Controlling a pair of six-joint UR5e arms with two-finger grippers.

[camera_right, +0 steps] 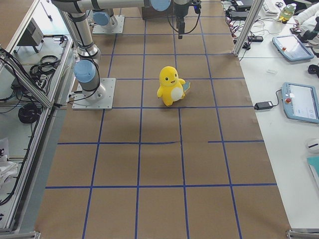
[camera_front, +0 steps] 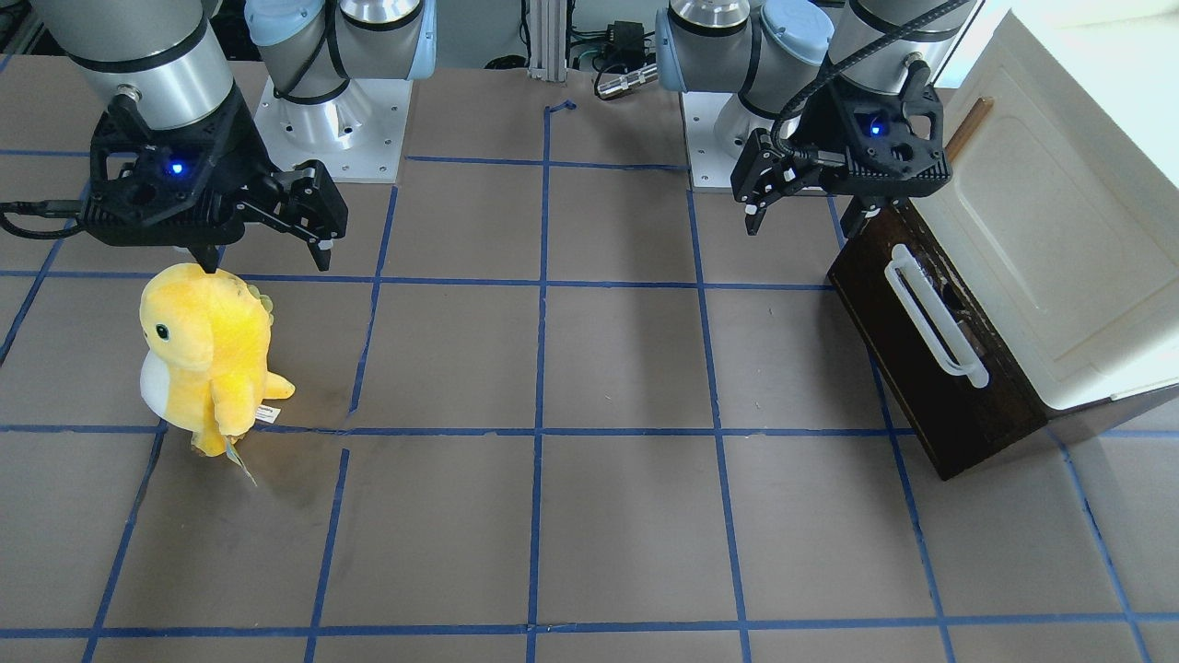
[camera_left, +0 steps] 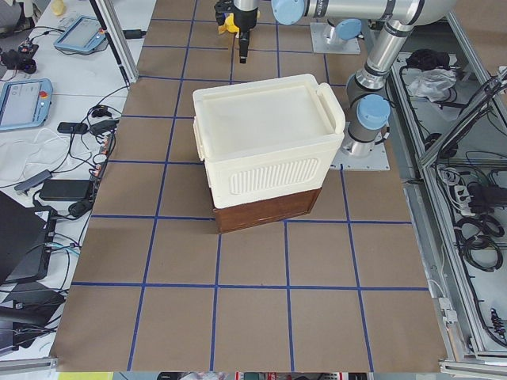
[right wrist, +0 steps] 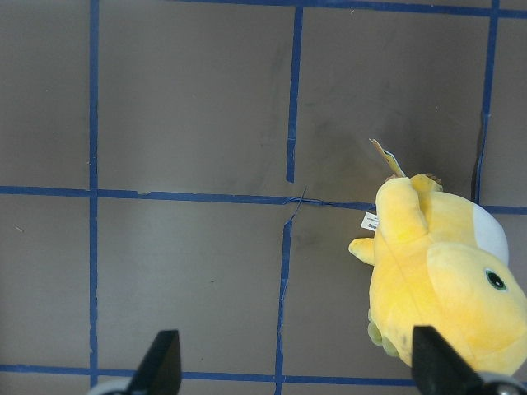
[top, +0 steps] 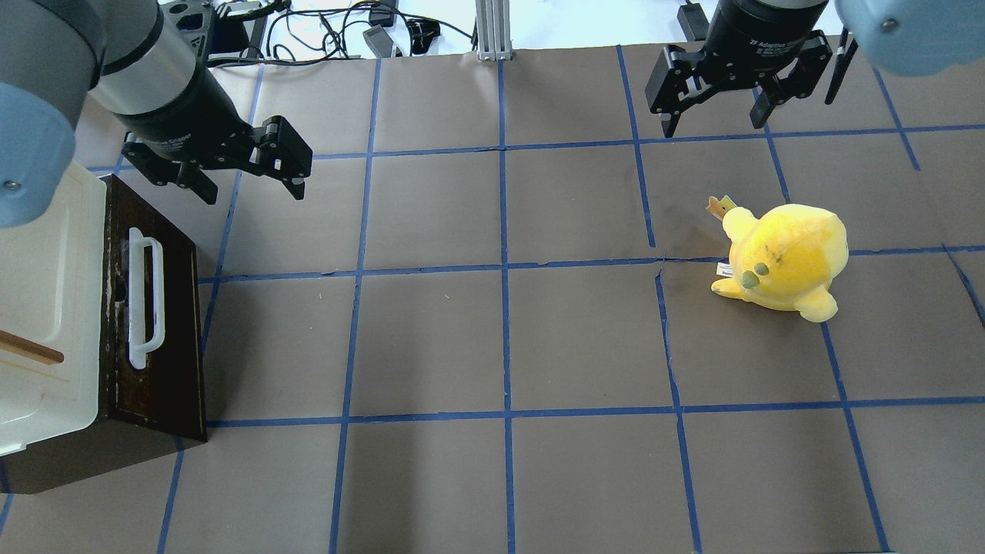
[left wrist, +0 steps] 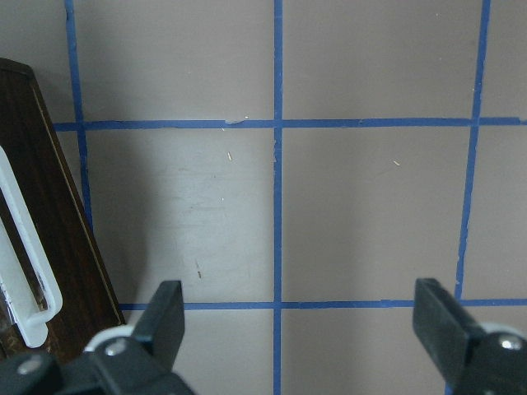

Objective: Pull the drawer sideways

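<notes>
Drawer (top: pixel 158 338) sits at the robot's left end of the tabletop (top: pixel 500 338), under the cream-white cabinet (top: pixel 46 308), with its front facing the middle.

Hazards, as judged:
- The left end effector (top: pixel 252 192) hangs with its jaws apart beside the drawer's far corner, clear of the handle (top: pixel 145 296). A descent from this offset could strike the front edge or miss the bar.
- The bar is slim and smooth, so a shallow grip may slip off during the pull.
- Nothing braces the cabinet, so the whole unit may slide instead of the drawer opening.
- The right end effector (top: pixel 712 127), jaws also apart, is well away by the plush toy (top: pixel 785 258) and offers no support.

Appearance: dark brown wooden front and a long white bar handle. No side or floor shows, so the drawer appears fully seated.
</notes>
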